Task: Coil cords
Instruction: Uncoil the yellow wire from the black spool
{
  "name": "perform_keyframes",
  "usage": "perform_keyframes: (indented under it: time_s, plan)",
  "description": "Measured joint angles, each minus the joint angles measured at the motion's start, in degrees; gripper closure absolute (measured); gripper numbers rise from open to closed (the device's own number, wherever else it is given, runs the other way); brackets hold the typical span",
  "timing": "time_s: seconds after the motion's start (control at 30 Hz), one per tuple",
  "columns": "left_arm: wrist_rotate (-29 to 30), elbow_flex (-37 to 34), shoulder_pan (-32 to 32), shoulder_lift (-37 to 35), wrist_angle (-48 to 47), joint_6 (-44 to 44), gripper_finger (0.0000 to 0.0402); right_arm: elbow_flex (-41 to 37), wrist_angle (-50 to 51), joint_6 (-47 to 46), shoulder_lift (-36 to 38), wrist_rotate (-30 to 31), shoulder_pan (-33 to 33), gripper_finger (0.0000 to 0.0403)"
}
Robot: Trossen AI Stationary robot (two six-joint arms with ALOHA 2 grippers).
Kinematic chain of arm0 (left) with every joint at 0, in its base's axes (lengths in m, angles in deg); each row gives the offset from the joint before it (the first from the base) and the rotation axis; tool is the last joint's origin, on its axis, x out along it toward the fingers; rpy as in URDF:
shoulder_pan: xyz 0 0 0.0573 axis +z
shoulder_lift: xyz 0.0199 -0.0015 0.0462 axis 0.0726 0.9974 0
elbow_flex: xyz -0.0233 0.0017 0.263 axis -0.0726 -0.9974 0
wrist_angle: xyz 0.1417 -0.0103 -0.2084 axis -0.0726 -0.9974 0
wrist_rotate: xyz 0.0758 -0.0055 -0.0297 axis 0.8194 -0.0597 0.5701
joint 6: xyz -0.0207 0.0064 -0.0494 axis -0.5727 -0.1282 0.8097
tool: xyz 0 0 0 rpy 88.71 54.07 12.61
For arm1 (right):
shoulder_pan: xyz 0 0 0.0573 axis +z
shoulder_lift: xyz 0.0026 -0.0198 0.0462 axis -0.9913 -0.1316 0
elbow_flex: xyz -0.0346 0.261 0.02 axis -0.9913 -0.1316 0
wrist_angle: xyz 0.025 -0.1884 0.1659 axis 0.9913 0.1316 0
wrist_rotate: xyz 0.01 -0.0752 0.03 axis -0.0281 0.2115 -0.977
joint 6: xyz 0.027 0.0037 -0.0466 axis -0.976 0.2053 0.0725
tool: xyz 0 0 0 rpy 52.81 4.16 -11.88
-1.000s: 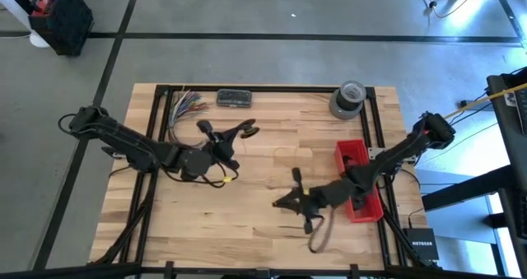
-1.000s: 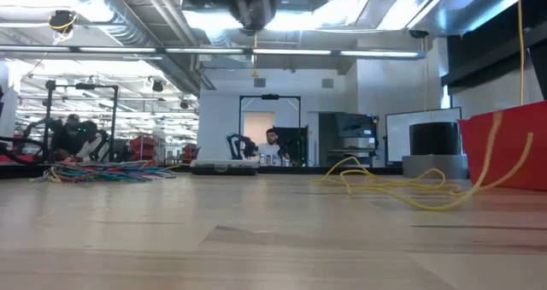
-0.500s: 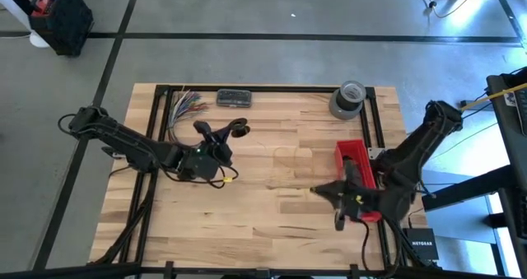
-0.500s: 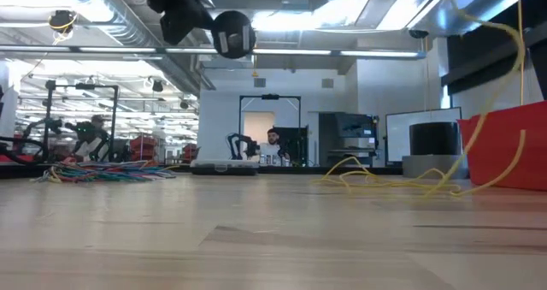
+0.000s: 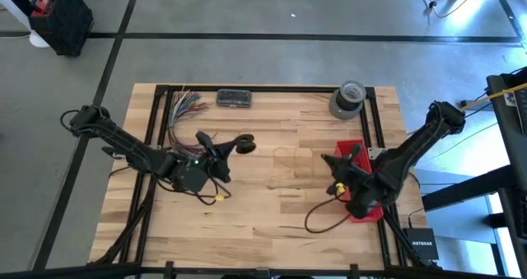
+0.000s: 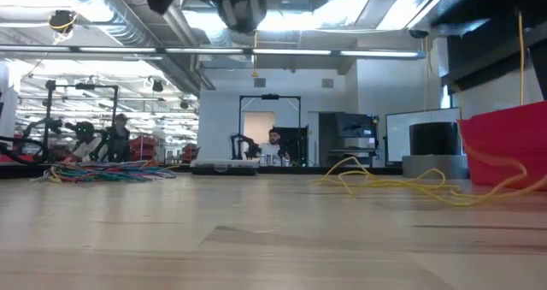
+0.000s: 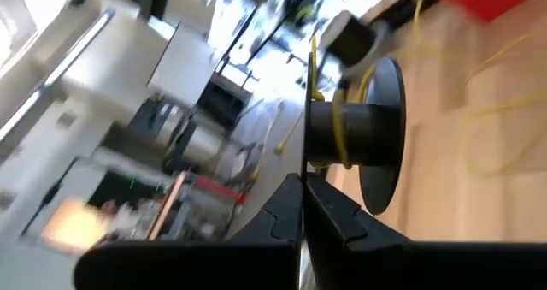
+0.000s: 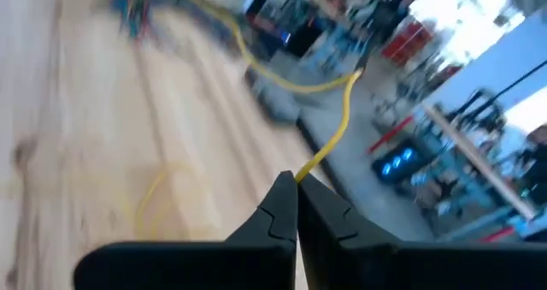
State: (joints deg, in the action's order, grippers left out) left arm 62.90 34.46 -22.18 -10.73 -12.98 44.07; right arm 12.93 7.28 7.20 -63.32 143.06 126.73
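Currently the left gripper [image 5: 221,144] sits over the left-centre of the light wooden slatted table [image 5: 247,221], its two dark fingers [image 7: 291,213] pressed together on the flange of a black plastic spool [image 7: 363,136]; in the left wrist view a few turns of thin yellow cord [image 7: 340,132] wrap the spool's hub. From above, the spool shows as a dark disc [image 5: 244,144] just ahead of the fingertips, raised off the wood; in the low view it hangs near the upper edge [image 6: 239,3]. The right gripper [image 5: 335,165] is near the right side of the table, beside the red plastic bin [image 5: 350,150], jaws clamped on the same kind of thin yellow cord [image 8: 329,140], which leaves the fingertips and runs away across the table. More slack cord lies in loose loops on the wood near the bin [image 6: 402,183], with one loop on the tabletop below the right gripper [image 5: 317,221]. A bundle of multicoloured wires [image 5: 185,106] lies at the far left edge, a dark flat rectangular case [image 5: 234,98] near the far edge, and a grey tape roll [image 5: 349,98] at the far right corner.
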Motion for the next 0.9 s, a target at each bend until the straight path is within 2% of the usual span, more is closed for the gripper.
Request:
perform_keyframes:
  time_s: [0.1, 0.27, 0.43, 0.57, 0.63, 0.73, 0.83, 0.9]
  plan:
    - [-3.6, 0.0, -1.2, 0.0, 4.4, -3.2, 0.0402, -4.6, -5.2, 0.1, -0.8, -4.2, -3.8, 0.04]
    - [-10.2, 0.0, -1.9, -0.1, 8.8, -5.0, 0.0402, -9.7, -17.5, 4.5, -2.4, -7.8, -8.3, 0.04]
    - [-15.5, 0.0, -1.4, -0.1, 14.5, -5.9, 0.0402, -12.1, -38.9, 18.6, -5.6, -16.1, -11.7, 0.04]
    - [-15.7, 0.0, 0.1, -0.2, 22.2, -5.7, 0.0402, -12.1, -56.6, 29.1, -9.6, -27.5, -14.2, 0.04]
    - [-14.8, 0.0, 1.4, -0.2, 22.6, -3.8, 0.0402, -12.0, -64.8, 33.2, -11.8, -35.7, -15.3, 0.04]
    - [-9.7, 0.0, 3.8, -0.2, 21.5, -1.8, 0.0402, -10.1, -72.6, 36.1, -14.6, -47.6, -16.4, 0.04]
    - [-1.8, 0.0, 6.6, -0.1, 19.7, -1.3, 0.0402, -6.8, -72.7, 36.9, -16.1, -56.7, -17.2, 0.04]
    - [2.1, 0.0, 8.0, -0.2, 17.1, -0.4, 0.0402, -4.2, -70.7, 37.6, -16.3, -60.6, -17.4, 0.04]
